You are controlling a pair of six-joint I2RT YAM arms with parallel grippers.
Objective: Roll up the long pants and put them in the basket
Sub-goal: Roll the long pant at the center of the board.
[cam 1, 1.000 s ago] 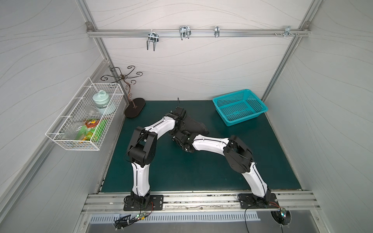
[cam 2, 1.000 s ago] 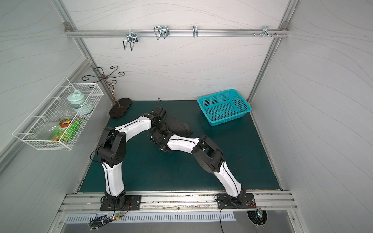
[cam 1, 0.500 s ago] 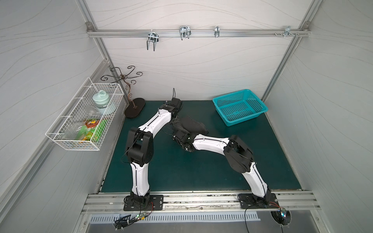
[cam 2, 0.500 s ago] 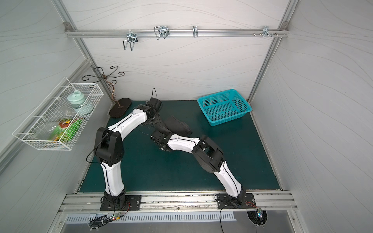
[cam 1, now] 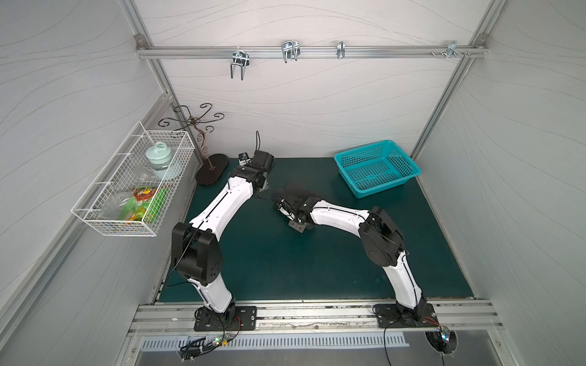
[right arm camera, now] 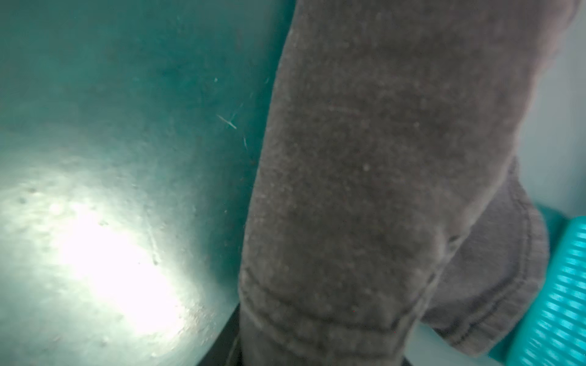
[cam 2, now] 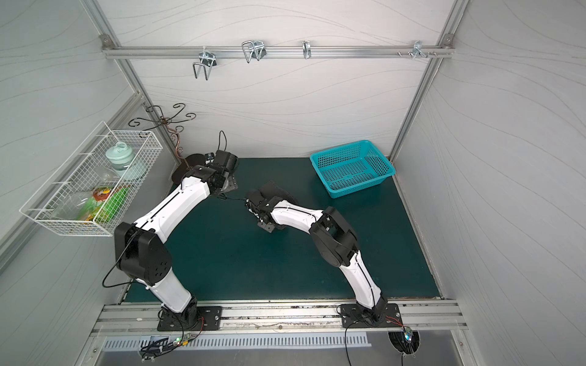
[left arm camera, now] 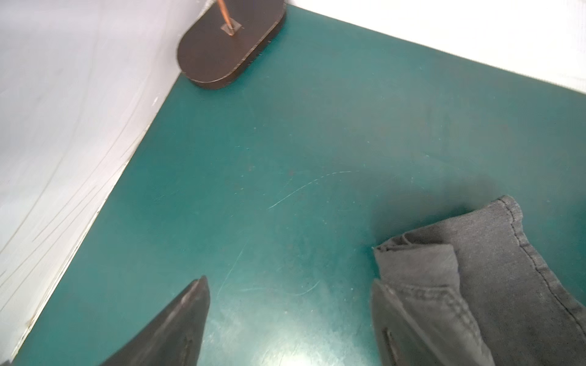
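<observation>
The long pants (cam 1: 300, 191) are dark charcoal-grey and gathered into a compact bundle on the green mat in both top views (cam 2: 276, 190). My right gripper (cam 1: 283, 202) is shut on the bundle. In the right wrist view the seamed cloth (right arm camera: 364, 190) fills the space between the jaws and hides the fingertips. My left gripper (left arm camera: 288, 280) stands open over bare mat, just left of the bundle and apart from it. A folded, stitched end of the pants (left arm camera: 475, 269) lies beside one of its fingers (left arm camera: 399, 323). In a top view the left gripper (cam 1: 264, 185) hangs near the back wall.
A teal plastic basket (cam 1: 387, 188) sits at the back right, close to the bundle (right arm camera: 558, 301). A dark oval stand base (left arm camera: 228, 47) with a curly metal rod is in the back-left corner (cam 1: 211, 169). A white wire basket (cam 1: 133, 187) hangs on the left wall.
My left arm has drawn back from the bundle toward the back-left corner, and its jaws have opened a little wider. The right gripper has turned a little in place at the bundle.
</observation>
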